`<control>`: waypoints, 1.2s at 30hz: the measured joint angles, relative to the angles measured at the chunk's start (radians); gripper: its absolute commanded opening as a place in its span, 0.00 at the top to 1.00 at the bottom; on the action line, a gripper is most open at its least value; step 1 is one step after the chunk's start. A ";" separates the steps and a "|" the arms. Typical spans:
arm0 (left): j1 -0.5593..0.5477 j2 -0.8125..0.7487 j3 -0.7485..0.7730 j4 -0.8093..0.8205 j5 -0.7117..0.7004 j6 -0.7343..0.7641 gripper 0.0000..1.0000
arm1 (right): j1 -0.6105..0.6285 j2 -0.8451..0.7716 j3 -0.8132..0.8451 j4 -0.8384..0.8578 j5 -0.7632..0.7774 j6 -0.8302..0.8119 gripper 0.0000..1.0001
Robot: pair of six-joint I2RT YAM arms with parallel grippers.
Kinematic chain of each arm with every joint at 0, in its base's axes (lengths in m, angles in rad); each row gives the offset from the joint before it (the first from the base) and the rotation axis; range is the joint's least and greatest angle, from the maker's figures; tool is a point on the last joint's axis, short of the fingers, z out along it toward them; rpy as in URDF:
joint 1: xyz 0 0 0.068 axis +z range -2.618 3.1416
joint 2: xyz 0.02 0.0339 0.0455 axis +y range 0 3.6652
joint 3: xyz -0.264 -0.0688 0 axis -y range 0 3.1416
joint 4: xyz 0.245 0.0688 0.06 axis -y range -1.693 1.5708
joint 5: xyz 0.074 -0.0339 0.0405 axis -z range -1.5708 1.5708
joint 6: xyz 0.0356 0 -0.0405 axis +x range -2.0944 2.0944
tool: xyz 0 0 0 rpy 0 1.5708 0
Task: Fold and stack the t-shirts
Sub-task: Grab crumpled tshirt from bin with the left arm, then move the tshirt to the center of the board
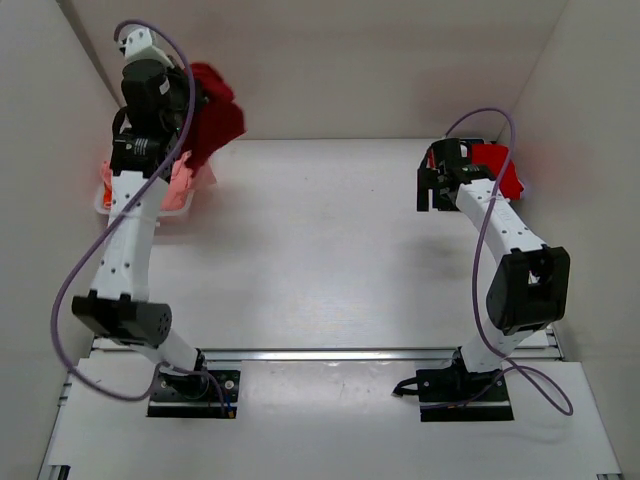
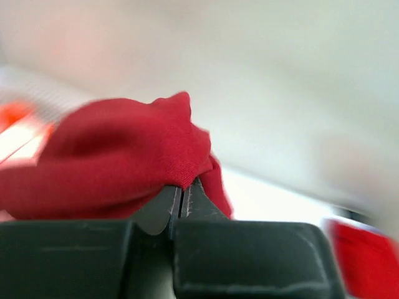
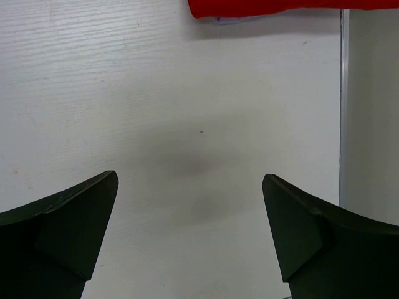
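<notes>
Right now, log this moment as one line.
left fingers: shut on dark red t-shirt | right fingers: open, empty, over table | bright red t-shirt: lying at table's far right

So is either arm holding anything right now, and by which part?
The left end effector pinches a bunched fold of the dark red t-shirt; the right end effector is open and empty.

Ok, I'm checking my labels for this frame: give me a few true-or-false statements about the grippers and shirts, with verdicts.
1. The left gripper is shut on the dark red t-shirt. True.
2. The right gripper holds the bright red t-shirt. False: it is open and holds nothing.
3. The pink t-shirt lies mid-table. False: it is at the far left, by the basket.
4. The bright red t-shirt lies at the far right. True.
</notes>
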 measured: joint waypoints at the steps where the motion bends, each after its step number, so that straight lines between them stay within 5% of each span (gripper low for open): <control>1: -0.050 -0.043 0.024 0.019 0.018 0.007 1.00 | -0.003 0.000 0.000 -0.005 0.002 0.002 0.01; 7: -0.214 -0.211 0.038 0.085 0.180 -0.014 1.00 | -0.061 -0.035 -0.020 -0.010 -0.023 0.005 0.01; 13: -0.243 -0.360 -0.329 0.177 0.255 -0.065 1.00 | -0.132 -0.146 -0.048 0.007 -0.109 0.017 0.00; 14: -0.246 -0.370 -0.410 0.179 0.269 -0.073 0.92 | -0.136 -0.161 -0.051 0.009 -0.124 0.019 0.01; 15: -0.246 -0.365 -0.492 0.183 0.282 -0.081 0.70 | -0.136 -0.175 -0.053 0.012 -0.142 0.019 0.01; 17: -0.232 -0.314 -0.644 0.187 0.312 -0.098 0.60 | -0.125 -0.189 -0.053 0.020 -0.174 0.023 0.01; 21: -0.158 -0.153 -0.869 0.172 0.417 -0.129 0.53 | -0.048 -0.190 -0.090 0.059 -0.243 0.034 0.08; 26: -0.148 -0.138 -1.019 0.095 0.448 -0.140 0.49 | 0.086 -0.169 -0.217 0.126 -0.361 0.075 0.34; 36: -0.367 -0.413 -1.173 0.079 0.421 -0.184 0.49 | 0.282 -0.083 -0.398 0.248 -0.491 0.181 0.25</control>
